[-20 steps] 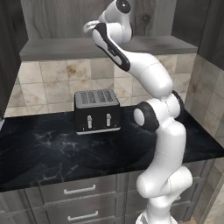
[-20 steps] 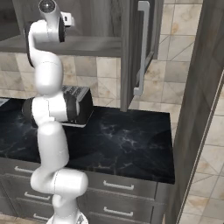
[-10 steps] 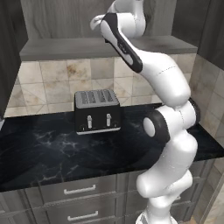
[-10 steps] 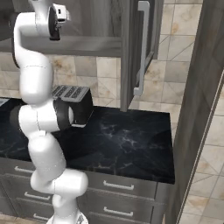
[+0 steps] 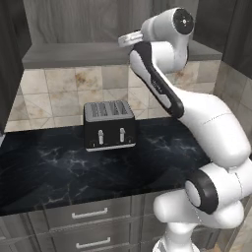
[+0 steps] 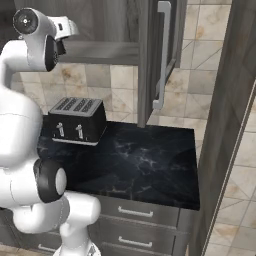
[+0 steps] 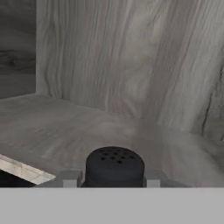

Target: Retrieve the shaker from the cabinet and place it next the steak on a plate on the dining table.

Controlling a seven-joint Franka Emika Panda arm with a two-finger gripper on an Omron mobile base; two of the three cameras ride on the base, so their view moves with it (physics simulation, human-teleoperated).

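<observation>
hand view: the hand (image 7: 114, 180) at bottom centre grips the black shaker (image 7: 114, 166), its holed cap just above the grey cabinet (image 7: 131, 74) shelf. left base view: toaster (image 5: 109, 124) on the black table (image 5: 74, 170), centre left.

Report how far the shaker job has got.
Done: the claw is shut on the shaker, whose black perforated cap shows between the fingertips in the hand view. In hand: pulling it out; the wrist is at the cabinet shelf edge, above the toaster, the grey wood-grain inside ahead. Left: carrying it to the dining table and setting it beside the steak's plate.
</observation>
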